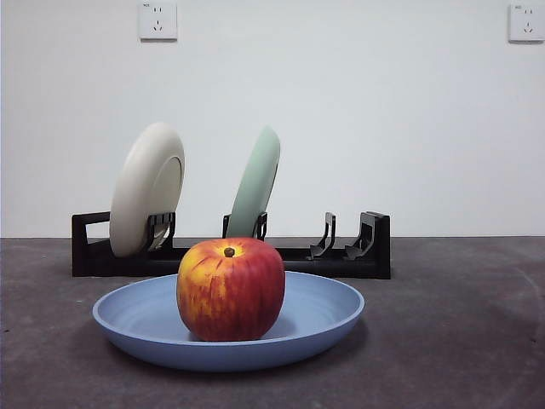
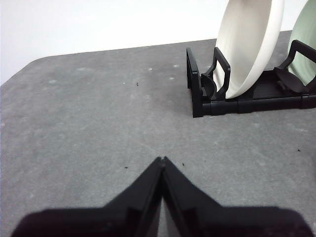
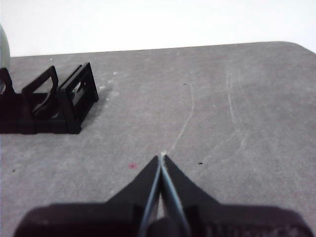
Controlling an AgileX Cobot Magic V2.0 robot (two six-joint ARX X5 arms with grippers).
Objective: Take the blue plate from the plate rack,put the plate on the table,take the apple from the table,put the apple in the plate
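The apple [image 1: 231,288] sits upright in the middle of the blue plate [image 1: 328,311], which lies flat on the table [image 1: 460,341] just in front of the rack [image 1: 375,247], so the task looks finished. Both the left gripper [image 2: 162,159] and the right gripper [image 3: 162,156] have their jaws pressed together, holding nothing, over bare table at either end of the rack. The sound course now is to keep both arms parked clear, well away from the cream plate [image 1: 146,189] and green plate [image 1: 255,183] standing in the rack.
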